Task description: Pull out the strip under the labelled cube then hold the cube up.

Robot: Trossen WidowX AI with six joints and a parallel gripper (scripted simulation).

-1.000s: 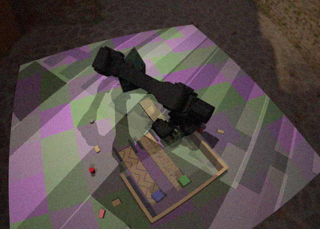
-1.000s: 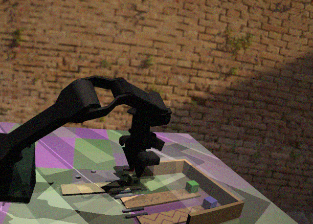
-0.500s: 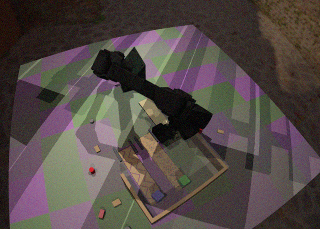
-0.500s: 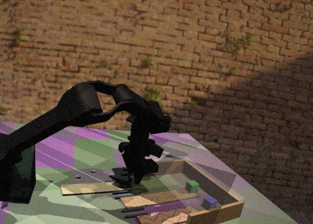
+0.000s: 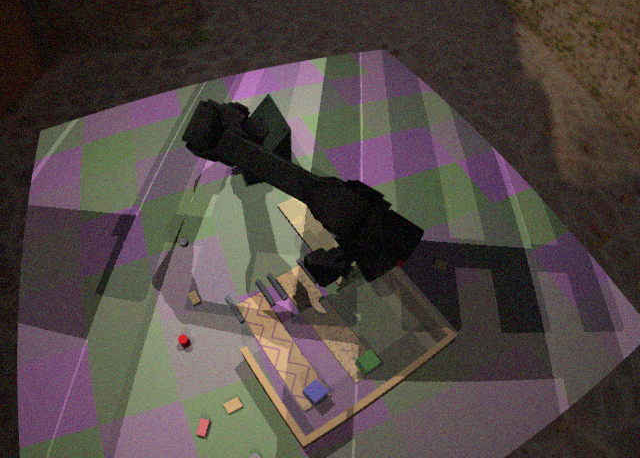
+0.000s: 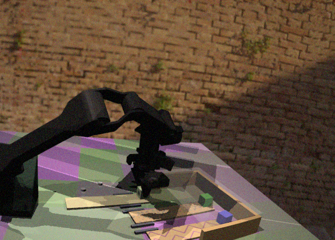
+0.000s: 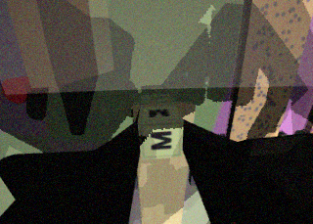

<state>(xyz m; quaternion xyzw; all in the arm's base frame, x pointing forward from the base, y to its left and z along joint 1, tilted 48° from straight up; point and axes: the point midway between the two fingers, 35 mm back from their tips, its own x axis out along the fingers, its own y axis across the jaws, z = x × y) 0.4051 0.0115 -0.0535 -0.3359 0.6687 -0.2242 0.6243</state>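
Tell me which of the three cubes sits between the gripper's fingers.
The labelled cube, pale and marked M, sits on the plain tan strip with the gripper closed on it. The green cube and blue cube stand apart.

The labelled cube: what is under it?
The labelled cube, gripped by the hand, sits on the plain tan strip. The part of the strip directly beneath it is covered.
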